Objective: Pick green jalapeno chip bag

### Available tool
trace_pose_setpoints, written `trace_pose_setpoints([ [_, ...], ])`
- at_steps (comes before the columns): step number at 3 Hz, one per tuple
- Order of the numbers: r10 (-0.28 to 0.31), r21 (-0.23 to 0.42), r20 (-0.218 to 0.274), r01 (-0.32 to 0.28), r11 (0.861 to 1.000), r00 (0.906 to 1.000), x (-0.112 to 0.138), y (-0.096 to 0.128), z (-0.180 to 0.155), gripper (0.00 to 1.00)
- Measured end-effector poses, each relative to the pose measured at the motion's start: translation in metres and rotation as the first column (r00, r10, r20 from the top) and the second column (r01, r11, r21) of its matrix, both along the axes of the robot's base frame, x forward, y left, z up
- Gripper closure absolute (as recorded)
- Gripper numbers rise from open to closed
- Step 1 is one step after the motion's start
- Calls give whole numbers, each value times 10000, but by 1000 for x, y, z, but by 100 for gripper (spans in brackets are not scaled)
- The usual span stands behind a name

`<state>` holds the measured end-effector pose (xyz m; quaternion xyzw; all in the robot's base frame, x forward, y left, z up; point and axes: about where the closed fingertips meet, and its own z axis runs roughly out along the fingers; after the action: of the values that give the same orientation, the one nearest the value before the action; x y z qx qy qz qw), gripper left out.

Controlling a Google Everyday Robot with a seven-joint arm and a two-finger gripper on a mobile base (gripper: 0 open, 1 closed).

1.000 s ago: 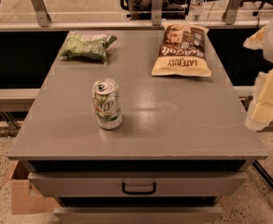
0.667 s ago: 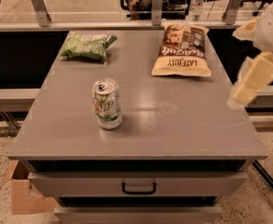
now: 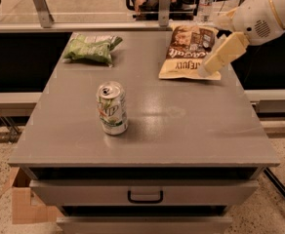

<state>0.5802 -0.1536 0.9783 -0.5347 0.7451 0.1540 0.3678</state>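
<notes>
Green jalapeno chip bag (image 3: 90,48): lies far left on table (image 3: 191,126), untouched; gripper (image 3: 209,67): far right, above edge of brown chip bag (image 3: 184,57), well apart from target; open; approach, grasp and lift all outstanding.

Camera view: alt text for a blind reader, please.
The gripper hangs over the right edge of the brown chip bag at the far right of the grey table, away from the green jalapeno chip bag lying at the far left. A green-white soda can stands upright nearer the front.
</notes>
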Motion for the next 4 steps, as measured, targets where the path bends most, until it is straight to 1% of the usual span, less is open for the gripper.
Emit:
trace_pose_setpoints([
  [1, -155, 806, 240, 136, 9967, 9996, 30, 34, -6, 0],
  [2, -425, 1389, 256, 385, 9896, 9988, 57, 67, -26, 0],
  [3, -586, 1930, -85, 591, 9794, 9982, 85, 99, -39, 0],
  [4, -610, 1918, -54, 609, 9795, 9981, 85, 100, -40, 0],
])
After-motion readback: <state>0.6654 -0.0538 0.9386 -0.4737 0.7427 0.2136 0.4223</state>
